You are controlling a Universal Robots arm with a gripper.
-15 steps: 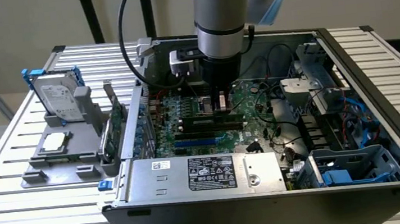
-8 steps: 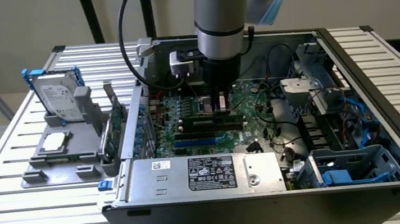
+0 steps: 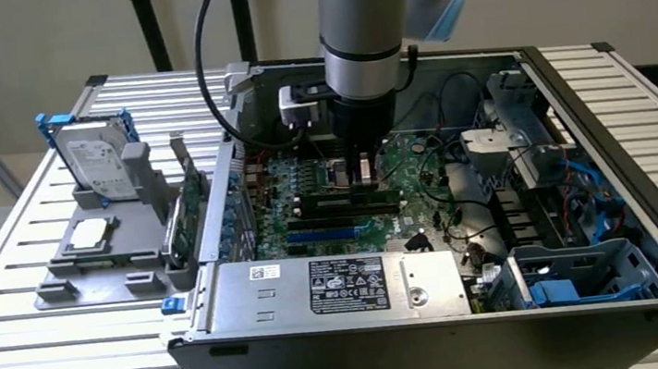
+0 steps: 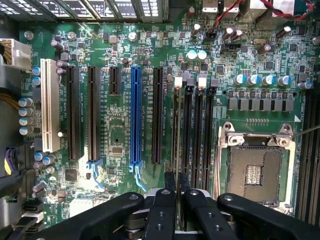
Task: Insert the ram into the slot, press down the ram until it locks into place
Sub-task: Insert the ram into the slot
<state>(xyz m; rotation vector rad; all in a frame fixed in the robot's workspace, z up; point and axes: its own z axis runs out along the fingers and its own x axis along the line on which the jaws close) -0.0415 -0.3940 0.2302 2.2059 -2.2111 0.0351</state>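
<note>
Black-fingered tool (image 4: 177, 180) clenches thin green ram stick (image 4: 176, 130) above black memory slots (image 4: 189, 130); insertion underway, I judge, needing straight downward pressure.

The arm (image 3: 368, 12) hangs vertical at top centre. Its gripper (image 3: 366, 180) points down, fingers (image 4: 170, 182) pinched on the ram (image 3: 338, 205).

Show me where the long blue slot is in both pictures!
Exterior view: the blue slot lies on the green board, between the gripper and the silver box.
Wrist view: the blue slot has black slots on both sides of it.
Shared landmark: the gripper, close to the blue slot in both views.
</note>
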